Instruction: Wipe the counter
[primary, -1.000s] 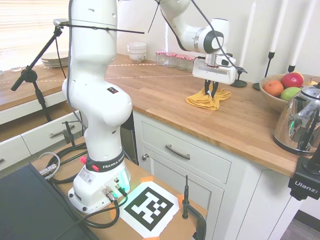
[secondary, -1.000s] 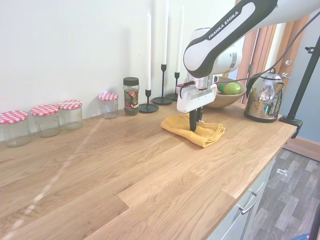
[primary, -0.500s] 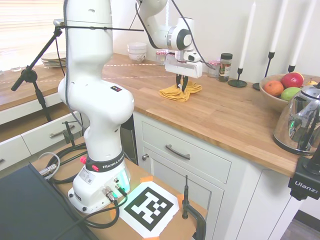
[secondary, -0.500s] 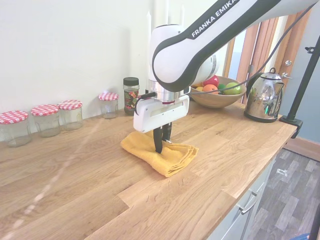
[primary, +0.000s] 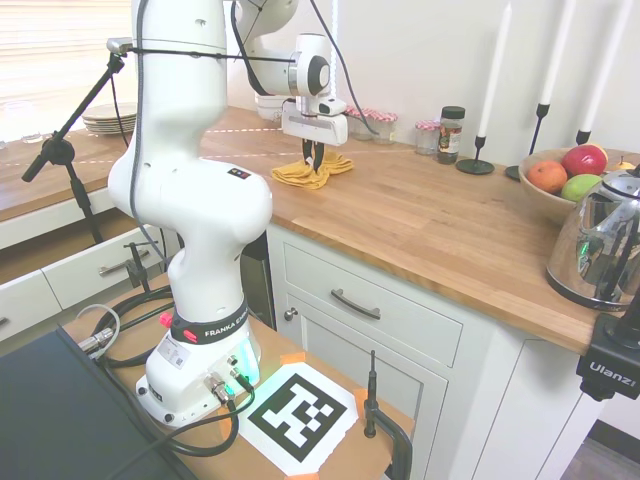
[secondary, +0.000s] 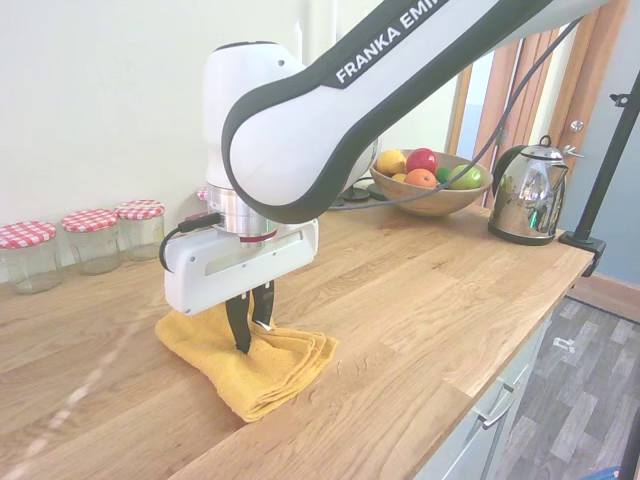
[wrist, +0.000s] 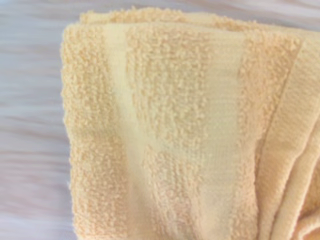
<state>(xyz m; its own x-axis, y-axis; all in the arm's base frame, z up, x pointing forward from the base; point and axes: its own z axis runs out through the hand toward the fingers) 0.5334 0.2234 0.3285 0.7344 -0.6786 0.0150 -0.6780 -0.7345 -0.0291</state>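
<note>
Since a second ago the arm has dragged the yellow cloth (secondary: 248, 362) a long way along the worktop (secondary: 420, 290), from right by the fruit bowl (secondary: 432, 195) and candlesticks (primary: 476, 160) to the stretch near the checked-lid jars (secondary: 92, 238). Half a second back it was about midway, so it's been sliding the whole time.

Right now the gripper (secondary: 250, 330) points straight down with its jaws pinched together on a bunched-up bit of the cloth, tips pressed into the fabric. The cloth is folded in several layers and lies flat on the wood, with the stacked edges fanning out toward the front edge of the worktop. In the first exterior view the same cloth (primary: 312, 171) sits at the far end of the butcher-block top (primary: 440, 225), just in front of the white bowls (primary: 268, 103) and near the jars (primary: 371, 124).

Wrist cam is basically all terry cloth (wrist: 170, 135), with a smoother woven band running across it and a strip of pale wood grain along one side.

The kettle (secondary: 527, 192) is at the other end, well apart from the cloth. The spice jar (primary: 451, 134) stands by the candlesticks against the wall, and a stack of plates (primary: 110, 118) sits on the far side unit.
</note>
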